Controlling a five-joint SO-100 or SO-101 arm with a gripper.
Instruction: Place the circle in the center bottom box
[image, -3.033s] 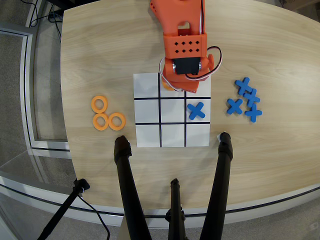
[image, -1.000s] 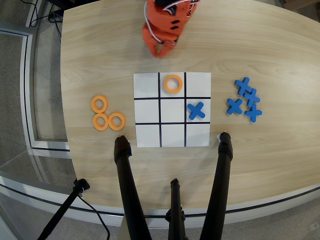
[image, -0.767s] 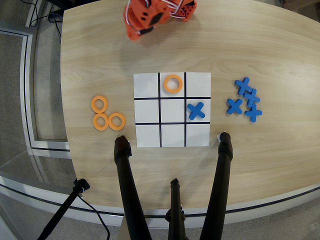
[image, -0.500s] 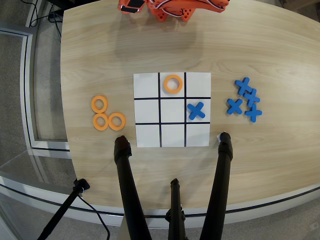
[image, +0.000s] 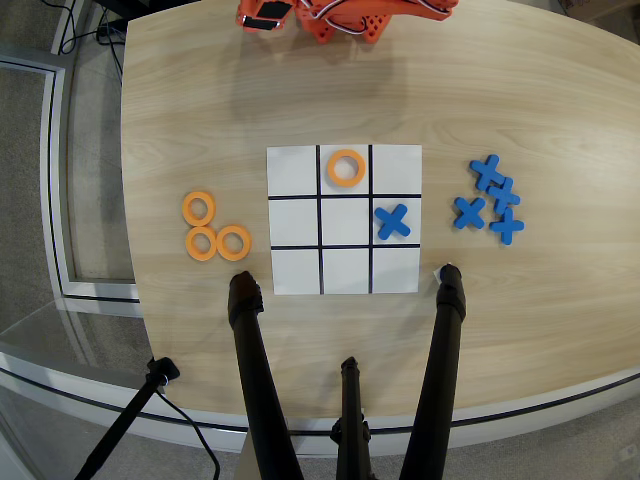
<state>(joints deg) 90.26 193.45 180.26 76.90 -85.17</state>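
An orange ring (image: 346, 168) lies flat inside the middle cell (image: 346, 150) of the grid's edge row nearest the orange robot arm (image: 350, 18), at the top of the overhead view. The ring stays within the cell's lines. Three more orange rings (image: 210, 232) lie in a cluster on the wood table left of the grid. The arm is folded back at the table's far edge, well away from the grid. Its gripper end (image: 268, 17) is partly cut off by the frame, and I cannot tell how its jaws stand. Nothing is seen held in it.
A blue cross (image: 393, 221) lies in the right cell of the grid's middle row. Several blue crosses (image: 489, 199) lie on the table right of the white grid sheet (image: 296, 270). Two black stand legs (image: 245, 300) (image: 450, 290) rest near the grid's lower corners.
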